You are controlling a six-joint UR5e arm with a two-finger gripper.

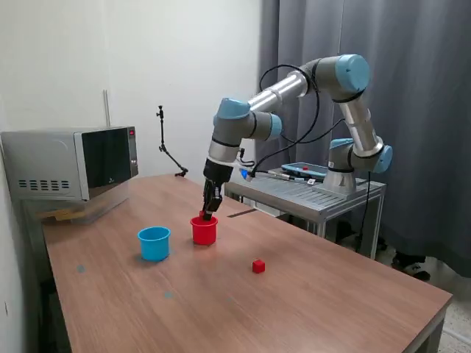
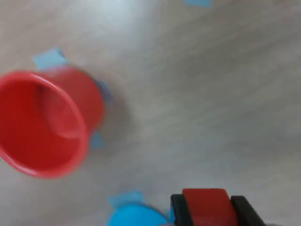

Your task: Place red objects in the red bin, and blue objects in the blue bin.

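My gripper (image 1: 210,209) is shut on a small red cube (image 2: 204,201) and holds it high over the table, off to the side of the red cup (image 1: 204,232). In the wrist view the gripper (image 2: 205,212) shows the cube between its two dark fingers, and the red cup (image 2: 42,125) stands off to one side, looking empty inside. The light blue cup (image 1: 154,244) stands at the red cup's side toward the exterior view's left; its rim shows in the wrist view (image 2: 135,215). A second red cube (image 1: 258,267) lies on the table toward the exterior view's right. No blue cubes are in view.
A microwave (image 1: 73,163) stands at the table's far left corner in the exterior view. A metal cart (image 1: 309,195) carrying the arm's base stands behind the table. A thin black stand (image 1: 165,147) is by the wall. Blue tape marks (image 2: 49,59) lie on the tabletop.
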